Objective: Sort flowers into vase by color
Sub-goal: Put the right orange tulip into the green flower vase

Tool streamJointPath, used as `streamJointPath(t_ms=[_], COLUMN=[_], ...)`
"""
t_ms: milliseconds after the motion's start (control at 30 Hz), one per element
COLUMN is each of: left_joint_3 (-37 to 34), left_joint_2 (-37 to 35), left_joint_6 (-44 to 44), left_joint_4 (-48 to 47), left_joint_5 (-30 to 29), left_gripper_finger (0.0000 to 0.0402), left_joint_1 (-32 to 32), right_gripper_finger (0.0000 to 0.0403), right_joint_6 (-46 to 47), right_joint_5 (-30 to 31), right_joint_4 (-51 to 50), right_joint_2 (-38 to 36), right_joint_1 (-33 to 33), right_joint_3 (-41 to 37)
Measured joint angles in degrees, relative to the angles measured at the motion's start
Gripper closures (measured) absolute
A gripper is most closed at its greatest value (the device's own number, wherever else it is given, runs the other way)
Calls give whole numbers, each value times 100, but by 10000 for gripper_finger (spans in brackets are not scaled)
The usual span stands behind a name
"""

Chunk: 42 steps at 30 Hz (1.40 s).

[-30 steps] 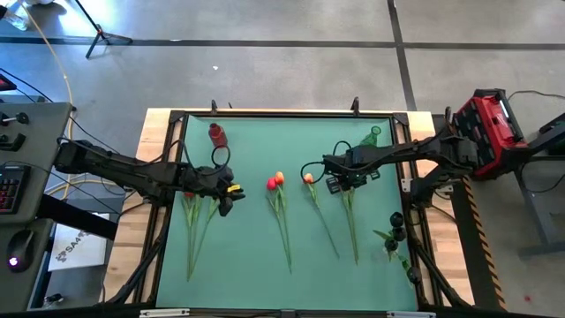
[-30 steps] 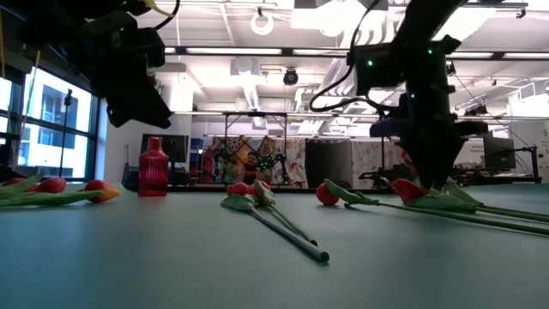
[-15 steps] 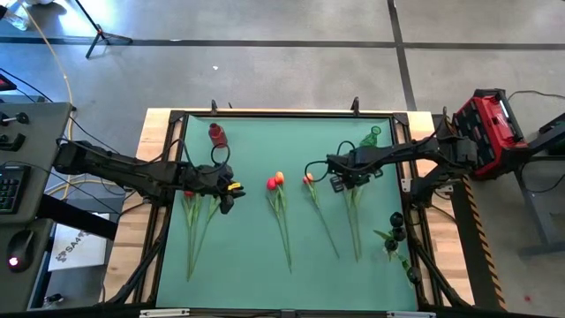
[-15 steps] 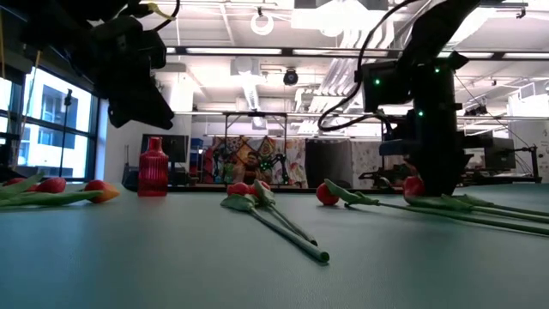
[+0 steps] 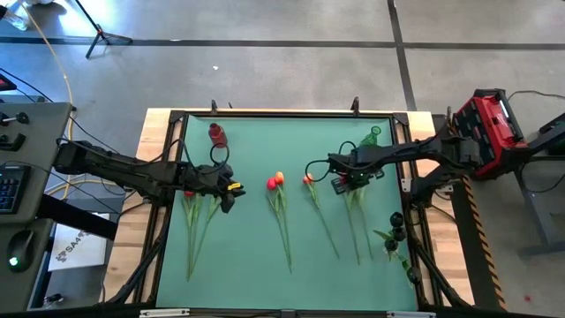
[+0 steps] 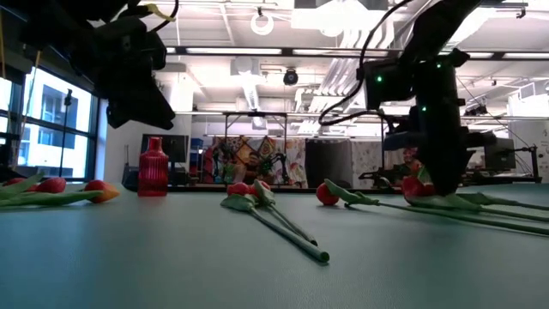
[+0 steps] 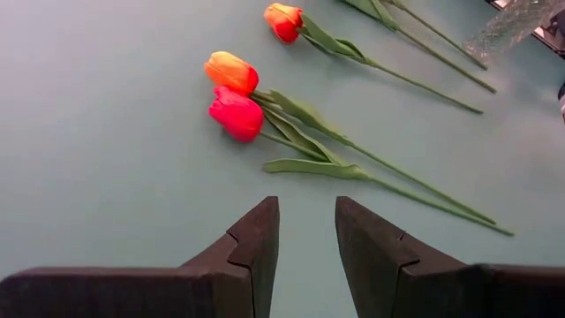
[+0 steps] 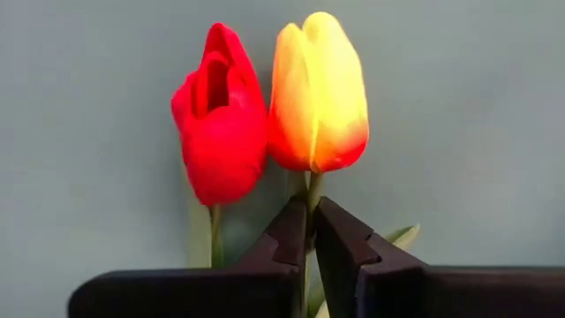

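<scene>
- The right gripper (image 8: pixel 308 231) is sitting low over the green table (image 5: pixel 247 265), at about two o'clock from the mat's centre; its fingers are pinching the stem of a yellow-orange tulip (image 8: pixel 318 93) just under the head; a red tulip (image 8: pixel 221 115) is lying touching that head on one side
- The left gripper (image 7: pixel 306 231) is hovering at about nine o'clock from centre, fingers slightly parted and holding nothing; ahead of it a red and orange pair (image 7: pixel 234 93) is lying on the mat
- More flowers (image 5: pixel 196 221) are lying by the left arm; a lone tulip (image 5: pixel 309 179) is resting just beside the right gripper
- A red vase (image 5: pixel 216 133) is standing at eleven o'clock; a green vase (image 5: pixel 372 137) at one o'clock
</scene>
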Motion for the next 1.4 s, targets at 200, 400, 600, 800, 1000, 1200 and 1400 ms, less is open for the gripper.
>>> streamJointPath(t_ms=[200, 400, 600, 800, 1000, 1200, 1400], left_joint_3=[2, 2, 4, 4, 4, 4, 4], left_joint_2=[0, 0, 0, 0, 0, 0, 0], left_joint_6=[-3, 23, 36, 46, 43, 38, -1], left_joint_4=[-1, -2, -2, -2, -2, -4, -3], left_joint_5=[-53, -236, -346, -315, -302, -302, -300], left_gripper_finger=[298, 298, 298, 298, 298, 298, 298], left_joint_1=[0, 0, 67, 147, 146, 144, 144], right_gripper_finger=[377, 336, 316, 315, 316, 316, 324], right_joint_6=[155, 652, 1010, 493, 114, -45, -214], right_joint_5=[173, 708, 1131, 717, 586, 469, 414], right_joint_4=[-180, -402, -777, -300, -199, 86, 385], right_joint_2=[-576, -1244, -1169, -807, -352, 43, 213], right_joint_1=[-34, -43, -167, -264, -264, -264, -278], right_joint_3=[2, 4, 2, -2, -7, -7, -8])
